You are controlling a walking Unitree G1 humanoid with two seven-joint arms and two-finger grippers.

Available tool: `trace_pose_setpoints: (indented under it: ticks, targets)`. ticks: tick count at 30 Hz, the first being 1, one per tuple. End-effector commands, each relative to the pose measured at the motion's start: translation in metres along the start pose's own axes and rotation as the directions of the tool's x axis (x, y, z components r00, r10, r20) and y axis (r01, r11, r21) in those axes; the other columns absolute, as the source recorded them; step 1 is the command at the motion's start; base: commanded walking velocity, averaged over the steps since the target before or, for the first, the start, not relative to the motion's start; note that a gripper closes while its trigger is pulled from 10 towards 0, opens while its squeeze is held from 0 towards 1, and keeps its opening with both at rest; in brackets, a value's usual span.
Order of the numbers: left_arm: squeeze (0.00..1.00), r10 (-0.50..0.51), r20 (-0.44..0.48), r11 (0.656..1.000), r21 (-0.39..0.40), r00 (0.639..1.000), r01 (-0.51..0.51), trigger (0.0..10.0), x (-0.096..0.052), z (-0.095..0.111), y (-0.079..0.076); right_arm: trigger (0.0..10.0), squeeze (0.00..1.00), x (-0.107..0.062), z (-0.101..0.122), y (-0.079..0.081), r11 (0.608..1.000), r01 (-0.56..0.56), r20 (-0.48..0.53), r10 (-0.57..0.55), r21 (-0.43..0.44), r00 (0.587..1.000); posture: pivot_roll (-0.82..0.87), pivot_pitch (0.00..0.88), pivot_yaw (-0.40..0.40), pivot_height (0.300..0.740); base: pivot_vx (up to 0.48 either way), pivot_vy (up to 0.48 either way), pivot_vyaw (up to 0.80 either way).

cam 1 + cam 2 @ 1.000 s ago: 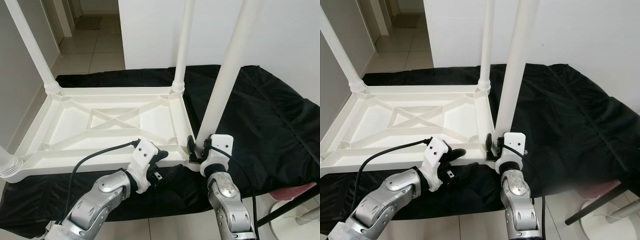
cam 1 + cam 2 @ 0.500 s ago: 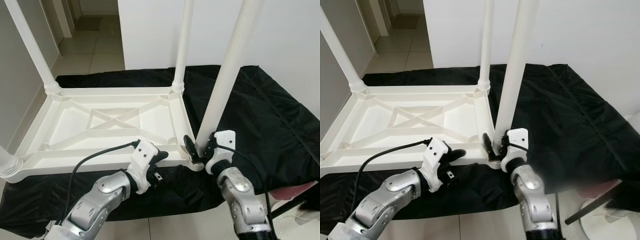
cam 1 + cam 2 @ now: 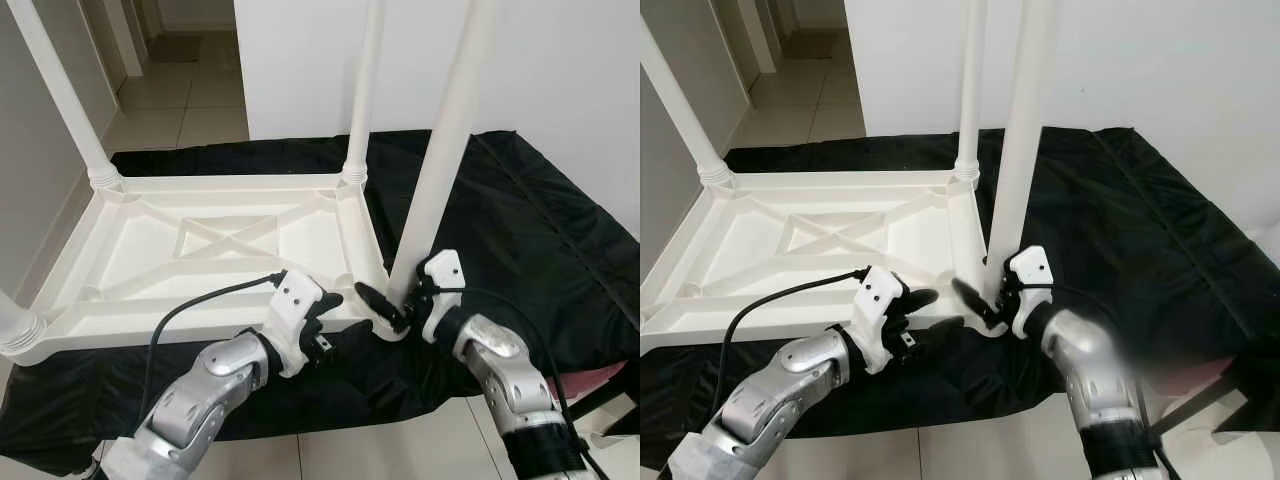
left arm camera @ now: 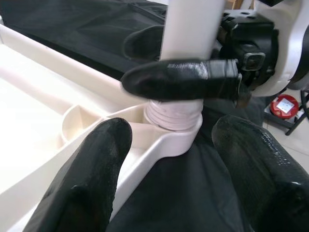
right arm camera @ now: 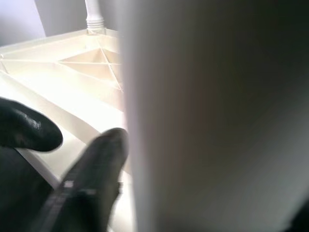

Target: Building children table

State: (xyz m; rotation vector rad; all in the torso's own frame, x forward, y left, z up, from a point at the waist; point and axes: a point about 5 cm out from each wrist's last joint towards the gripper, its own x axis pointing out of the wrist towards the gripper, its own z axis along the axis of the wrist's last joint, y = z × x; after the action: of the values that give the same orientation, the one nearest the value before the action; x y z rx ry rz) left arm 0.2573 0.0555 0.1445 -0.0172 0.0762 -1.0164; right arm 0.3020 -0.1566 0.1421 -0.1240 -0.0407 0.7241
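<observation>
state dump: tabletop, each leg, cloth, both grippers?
tabletop: upside down on the black cloth, ribbed underside up
near-right leg: upright in its corner socket, gripped near the base
far-right leg: upright, seated in its socket
far-left leg: seated, leaning outward
black cloth: spread flat, wrinkled
right gripper: fingers around the near-right leg
left gripper: open, straddling the tabletop's near edge

White moulded-plastic upturned table top (image 3: 215, 245): smooth, slight sheen, ribbed underside. Round white plastic leg (image 3: 440, 160) at the near corner: smooth, satin. Black cloth sheet (image 3: 540, 230) underneath: matt, creased. Arms in brushed silver metal with white plastic wrist housings. Rubbery matt black fingers (image 4: 183, 79). Pale floor tiles (image 3: 200, 100): glossy.
</observation>
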Motion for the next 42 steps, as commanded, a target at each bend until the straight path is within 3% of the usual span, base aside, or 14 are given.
trace_pose_setpoints:
  ticks: [1,2,10,11,25,26,34,41,42]
  targets:
    - [0.00,-0.105,-0.010,0.994,0.019,0.994,0.105,10.0,0.001,-0.001,-0.004,1.4,0.00,0.002,-0.001,0.000,1.000,-0.020,-0.004,0.020,-0.001,1.000,-0.06,0.000,0.009,0.740,0.000,0.000,0.00]
    - [0.00,-0.104,-0.011,0.994,0.021,0.994,0.105,10.0,0.001,-0.001,-0.003,0.0,0.00,0.002,-0.001,0.000,1.000,-0.022,-0.004,0.022,0.000,1.000,-0.06,0.000,0.007,0.740,0.000,0.000,0.00]
    - [0.00,-0.100,0.001,0.995,0.026,0.995,0.099,10.0,0.002,0.000,-0.004,0.0,0.00,-0.003,-0.004,0.001,0.999,-0.054,-0.006,0.054,0.009,0.999,-0.07,0.000,0.000,0.740,0.000,0.000,0.00]
    - [0.00,-0.103,0.003,0.994,0.026,0.995,0.102,10.0,0.004,0.000,-0.004,10.0,0.00,-0.005,-0.006,0.004,0.998,-0.049,-0.001,0.049,0.038,0.999,-0.07,0.000,-0.002,0.740,0.000,0.000,0.00]
    - [0.00,-0.119,0.007,0.992,0.033,0.993,0.119,10.0,0.007,0.001,-0.003,10.0,0.00,-0.013,-0.016,0.016,0.991,0.085,0.027,-0.089,0.107,0.996,-0.09,0.000,0.012,0.740,0.000,0.000,0.00]
    - [0.00,-0.119,0.007,0.992,0.035,0.993,0.119,10.0,0.007,0.002,-0.001,10.0,0.00,-0.016,-0.017,0.012,0.981,0.157,0.034,-0.162,0.114,0.986,-0.10,0.000,0.018,0.740,0.000,0.000,0.00]
    - [0.00,-0.143,-0.014,0.989,0.034,0.990,0.143,10.0,0.004,-0.002,-0.004,10.0,0.00,-0.021,-0.017,-0.002,0.937,0.341,0.037,-0.345,0.082,0.938,-0.10,0.000,0.026,0.740,0.000,0.000,0.00]
    - [0.00,-0.147,-0.009,0.989,0.022,0.989,0.147,10.0,0.002,-0.001,-0.008,10.0,0.00,-0.021,-0.019,-0.008,0.901,0.428,0.017,-0.430,0.077,0.903,-0.09,0.006,0.025,0.740,0.000,0.000,0.00]
    - [0.00,-0.147,-0.016,0.989,0.018,0.989,0.147,10.0,0.000,-0.004,-0.012,10.0,0.00,-0.019,-0.020,-0.008,0.873,0.479,0.021,-0.483,0.093,0.876,-0.08,0.016,0.027,0.740,0.000,0.000,0.00]
